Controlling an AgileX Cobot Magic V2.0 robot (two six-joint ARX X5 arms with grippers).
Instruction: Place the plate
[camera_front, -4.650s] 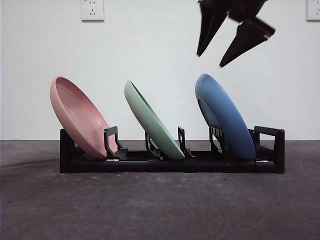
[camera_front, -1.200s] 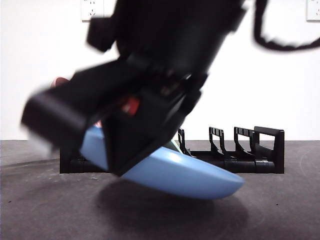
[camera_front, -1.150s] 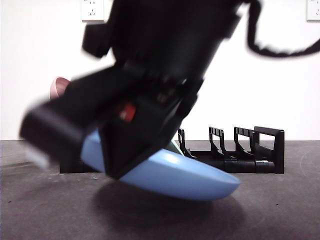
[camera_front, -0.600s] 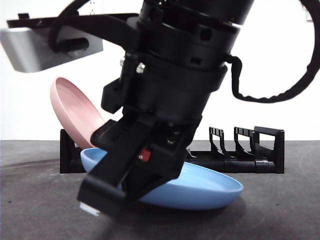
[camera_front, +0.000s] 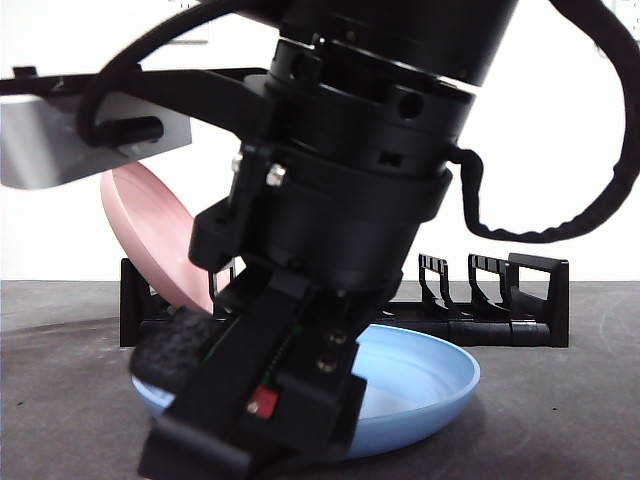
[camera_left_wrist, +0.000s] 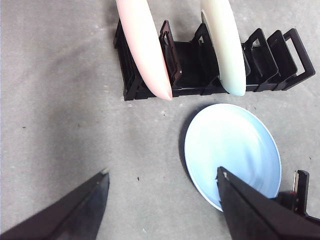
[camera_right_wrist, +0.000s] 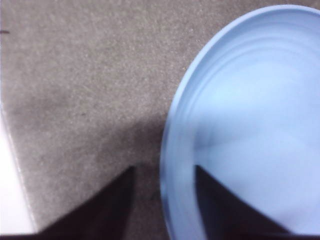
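Note:
The light blue plate (camera_front: 425, 375) (camera_left_wrist: 232, 150) (camera_right_wrist: 250, 125) lies flat on the dark table just in front of the black rack (camera_front: 500, 325) (camera_left_wrist: 190, 60). My right gripper (camera_front: 215, 400) (camera_right_wrist: 164, 172) fills the front view, low over the plate's near left rim. In its wrist view the jaws stand apart, one outside the rim and one over the plate's inside, so it is open. My left gripper (camera_left_wrist: 162, 171) hangs high above the table, open and holding nothing.
A pink plate (camera_front: 150, 230) (camera_left_wrist: 145, 45) and a pale green plate (camera_left_wrist: 225, 45) lean in the rack's slots; the green one is hidden behind the arm in the front view. The rack's right-hand slots (camera_front: 480, 290) hold nothing.
The blue plate was lifted out of the rack, carried forward and tilted down. It now rests flat on the table, and the right gripper has sunk lower at its rim.

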